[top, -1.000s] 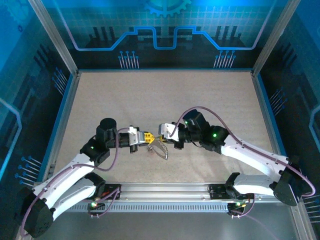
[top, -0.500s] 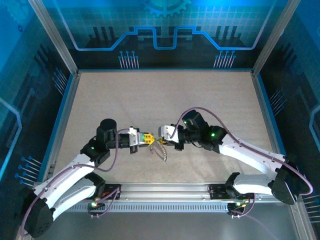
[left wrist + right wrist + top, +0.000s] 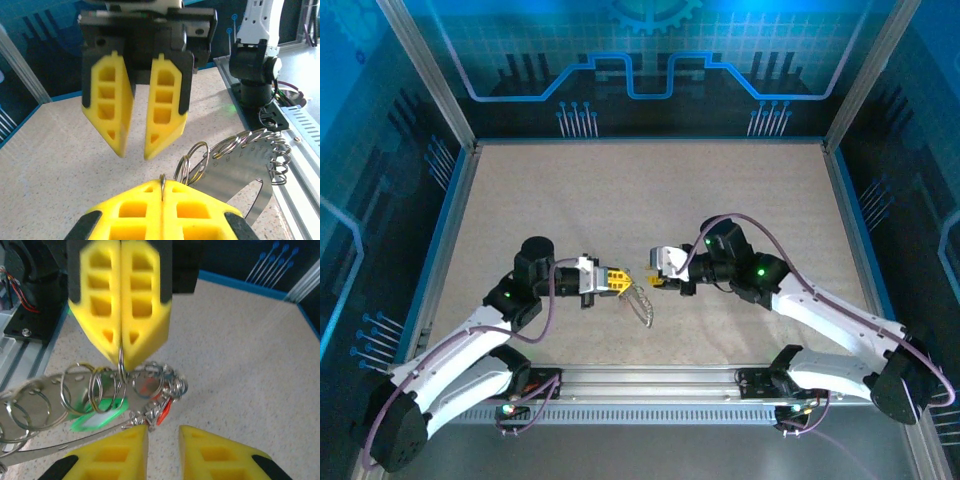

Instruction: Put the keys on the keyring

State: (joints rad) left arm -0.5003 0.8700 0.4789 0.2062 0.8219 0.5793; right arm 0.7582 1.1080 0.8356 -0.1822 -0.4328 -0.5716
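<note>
- Rightward is where the right gripper point(image 3: 654, 280) has gone since 1 second ago. It was tip to tip with the left gripper point(image 3: 617, 279), and now a gap lies between them, over the middle of the tabletop point(image 3: 620, 190) toward its near edge.
- Left fingers are pressed flat together on 1 thin loop of the keyring point(image 3: 120, 371). The rest of that bunch of rings and its curved metal strip point(image 3: 234, 176) hang below, and I cannot tell whether the low end touches the tabletop.
- Right jaws stand narrowly apart with nothing between them, facing the pinched loop.
- Among the rings, near the right fingertips, dangle a green key point(image 3: 95, 418) and a red key point(image 3: 161, 414). I cannot tell whether either is already threaded on.
- My read is that the next move is a fresh grasp on a key. I'd come in low and slow and close on the coloured head alone, not on neighbouring rings. I'd hold the left pinch firm so the loop does not swing.
</note>
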